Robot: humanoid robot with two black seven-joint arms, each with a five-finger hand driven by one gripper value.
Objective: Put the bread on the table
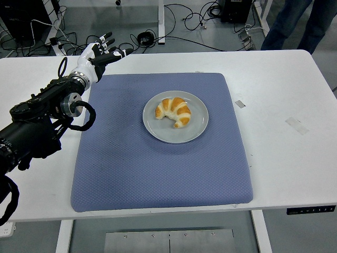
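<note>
A golden croissant [174, 112] lies on a grey round plate [158, 130] in the middle of a blue-grey mat [158, 174] on the white table. My left hand [103, 51] is raised over the mat's far left corner, well to the left of and beyond the plate. Its fingers are spread and hold nothing. My left arm [42, 118] comes in from the left edge. My right arm is out of view.
The white table [295, 168] shows bare surface to the right and left of the mat. Two small pieces of tape [296, 125] lie on the right side. A person's legs [300, 23] stand beyond the table's far right corner. Cables lie on the floor behind.
</note>
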